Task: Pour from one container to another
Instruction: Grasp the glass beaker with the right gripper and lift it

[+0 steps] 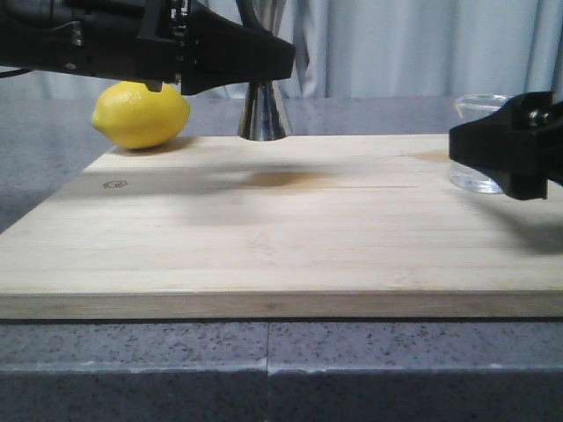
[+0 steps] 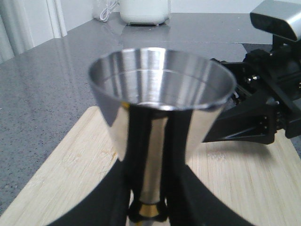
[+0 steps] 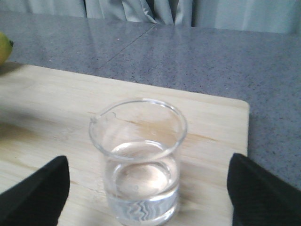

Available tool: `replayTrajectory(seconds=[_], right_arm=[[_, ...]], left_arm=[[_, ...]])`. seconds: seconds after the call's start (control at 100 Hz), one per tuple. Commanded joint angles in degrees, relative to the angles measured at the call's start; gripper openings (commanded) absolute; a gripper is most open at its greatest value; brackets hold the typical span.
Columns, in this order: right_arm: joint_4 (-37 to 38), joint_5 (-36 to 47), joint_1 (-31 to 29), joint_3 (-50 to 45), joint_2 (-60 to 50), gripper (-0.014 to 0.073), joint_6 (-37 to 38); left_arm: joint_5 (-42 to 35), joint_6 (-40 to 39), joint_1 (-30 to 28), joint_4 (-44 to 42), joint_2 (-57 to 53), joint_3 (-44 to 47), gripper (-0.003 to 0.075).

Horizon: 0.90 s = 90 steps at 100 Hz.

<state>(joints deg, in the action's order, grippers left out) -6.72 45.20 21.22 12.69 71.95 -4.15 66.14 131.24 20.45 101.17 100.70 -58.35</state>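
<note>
I work over a pale bamboo cutting board (image 1: 264, 229) on a speckled grey stone counter (image 1: 396, 360); a yellow lemon (image 1: 141, 114) sits at its far left. My left gripper (image 2: 148, 207) is clamped on the tall steel hourglass jigger (image 2: 160, 89) at its gold-banded waist: rigid, slick. My right gripper (image 3: 146, 197) stands spread around the small clear glass beaker (image 3: 138, 160) near the board's right edge, part-filled with clear liquid, probably fragile; I'd grip mid-wall.
</note>
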Motion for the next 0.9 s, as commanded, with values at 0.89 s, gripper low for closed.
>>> replayTrajectory(seconds=[0.89], right_arm=[[2.7,10.6,0.1,4.9,8.0,0.0328,0.6]], left_arm=[[5.6,0.0,0.4,4.2,-2.2,-1.6,0.0083]])
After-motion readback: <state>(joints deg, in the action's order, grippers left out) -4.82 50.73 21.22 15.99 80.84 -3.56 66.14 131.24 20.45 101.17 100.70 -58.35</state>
